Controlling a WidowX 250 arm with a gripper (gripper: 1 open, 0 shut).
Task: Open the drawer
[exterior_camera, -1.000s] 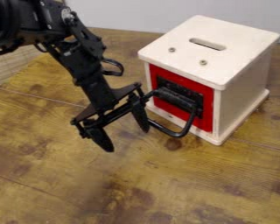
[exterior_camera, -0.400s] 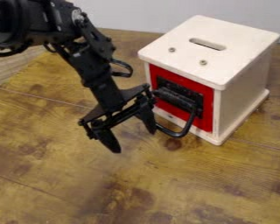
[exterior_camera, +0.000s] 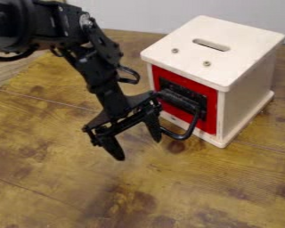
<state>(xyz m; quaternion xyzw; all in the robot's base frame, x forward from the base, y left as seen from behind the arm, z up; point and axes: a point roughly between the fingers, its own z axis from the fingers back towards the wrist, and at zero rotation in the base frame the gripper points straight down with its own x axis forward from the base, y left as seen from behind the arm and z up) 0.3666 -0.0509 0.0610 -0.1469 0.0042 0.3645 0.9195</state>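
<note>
The drawer (exterior_camera: 187, 101) has a red front with a dark recessed centre, set in a cream wooden cube (exterior_camera: 244, 71) on the right. Its large black loop handle (exterior_camera: 181, 120) hangs forward and down toward the table. My black gripper (exterior_camera: 135, 141) hangs just left of the handle, jaws spread open and empty. One fingertip (exterior_camera: 156, 134) is close to the loop's left side, the other (exterior_camera: 118, 150) lower left above the table. I cannot tell whether the near finger touches the handle. The drawer looks shut.
The cube has a slotted top panel (exterior_camera: 210, 44). The wooden table (exterior_camera: 61, 187) stretches to the front and left. The black arm (exterior_camera: 79, 49) comes in from the upper left.
My gripper has shifted a little to the right and down, closer to the loop handle. The drawer has not moved.
</note>
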